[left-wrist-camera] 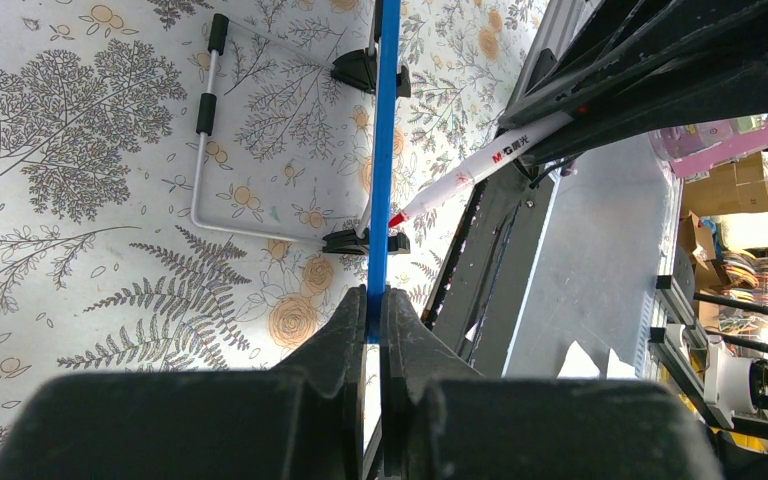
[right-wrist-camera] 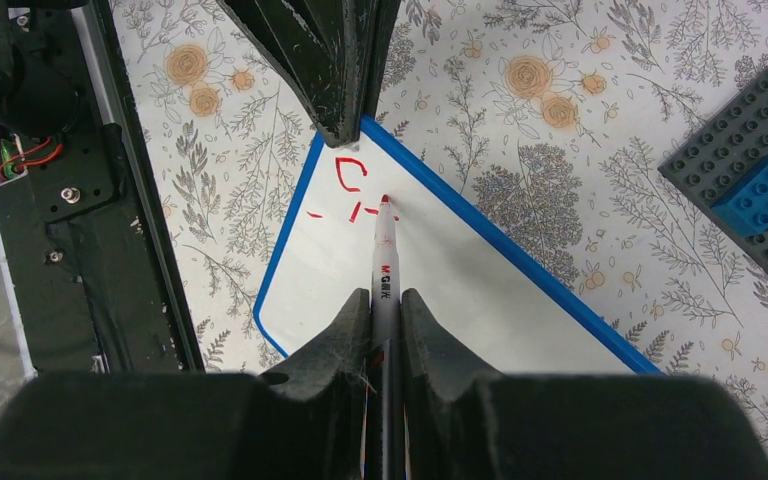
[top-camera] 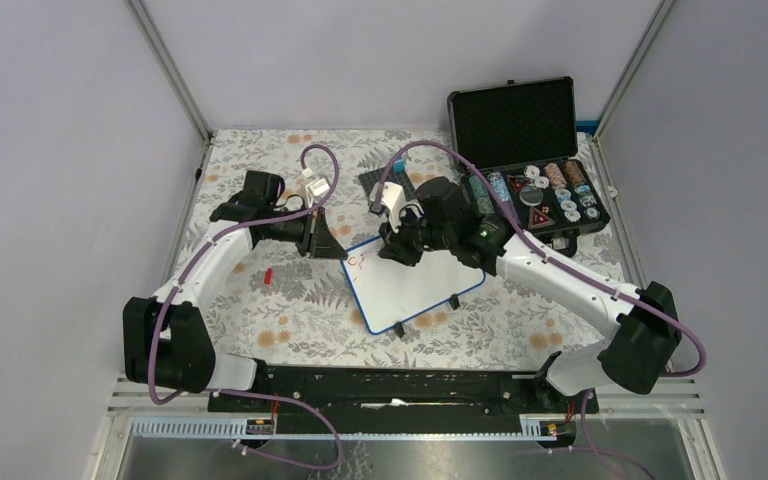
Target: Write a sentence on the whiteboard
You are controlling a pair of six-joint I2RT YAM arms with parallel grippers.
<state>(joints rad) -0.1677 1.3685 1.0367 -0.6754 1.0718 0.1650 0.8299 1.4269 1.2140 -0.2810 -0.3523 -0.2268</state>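
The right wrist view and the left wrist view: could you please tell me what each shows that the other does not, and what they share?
Only the right wrist view shows the whiteboard face-on, with its red writing, and a grey brick plate. Only the left wrist view shows the wire stand behind the whiteboard, which is seen edge-on there. Both show the whiteboard, the pen shut in the right gripper, the left gripper clamped on the blue rim, and the floral cloth.

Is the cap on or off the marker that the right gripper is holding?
Off. The marker shows a bare red tip, pointed at the whiteboard right beside the red strokes already on it.
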